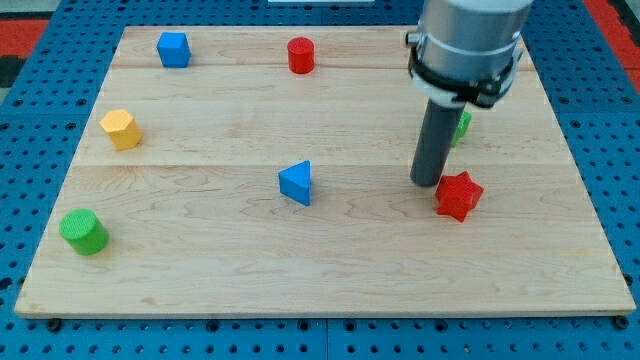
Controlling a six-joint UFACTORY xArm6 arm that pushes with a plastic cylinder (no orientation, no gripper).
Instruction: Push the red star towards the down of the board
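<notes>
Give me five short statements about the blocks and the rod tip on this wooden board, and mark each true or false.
1. My tip sits just off the upper left of the red star-shaped block. True.
2. The blue triangular block lies to the view's right of the red star-shaped block. False: it lies to its left, near the board's middle.
3. A red cylinder block stands near the view's top edge of the wooden board. True.
4. The green cylinder block is at the view's top right. False: it is at the bottom left.
5. The yellow hexagonal block touches the blue cube-like block. False: they are well apart.
</notes>
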